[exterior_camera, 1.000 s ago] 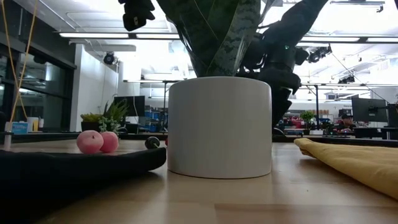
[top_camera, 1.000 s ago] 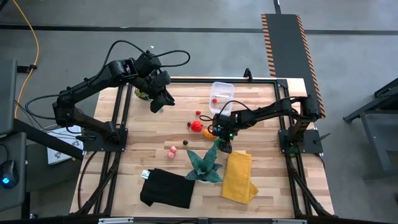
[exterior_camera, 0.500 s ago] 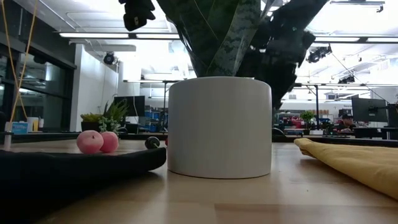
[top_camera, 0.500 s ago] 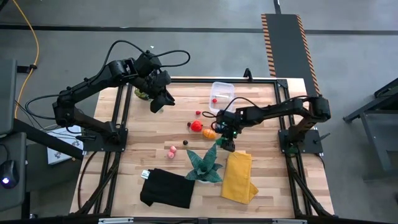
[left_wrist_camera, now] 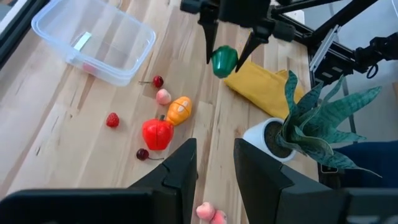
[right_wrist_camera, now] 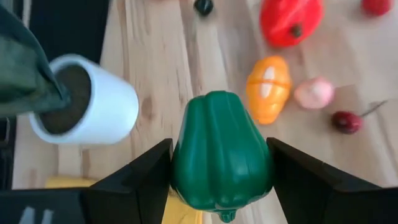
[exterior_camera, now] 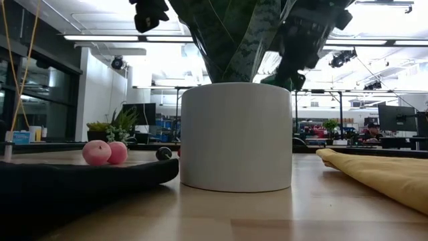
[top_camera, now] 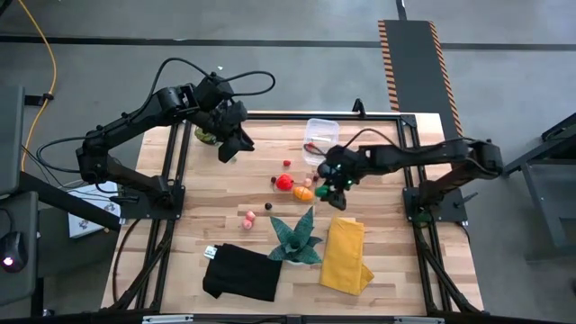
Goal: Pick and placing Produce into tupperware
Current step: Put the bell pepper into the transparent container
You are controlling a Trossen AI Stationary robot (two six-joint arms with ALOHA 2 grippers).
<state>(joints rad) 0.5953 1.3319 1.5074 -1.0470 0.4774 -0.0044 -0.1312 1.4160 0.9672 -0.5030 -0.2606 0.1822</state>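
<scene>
A: Why is the green pepper [right_wrist_camera: 222,149] off the table [top_camera: 225,225]?
B: The right end effector [left_wrist_camera: 226,57] clamps it between wide-set fingers, lifted for carrying to the tupperware [top_camera: 320,131] nearby.
A: And the left end effector [top_camera: 229,148]?
B: Narrowly parted, empty, waiting above the far-left table area.

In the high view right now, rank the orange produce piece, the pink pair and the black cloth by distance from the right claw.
Right claw grips a green pepper.
1. Orange produce piece, just toward the table's middle.
2. Pink pair, past the plant's far side.
3. Black cloth, front-left corner.
</scene>
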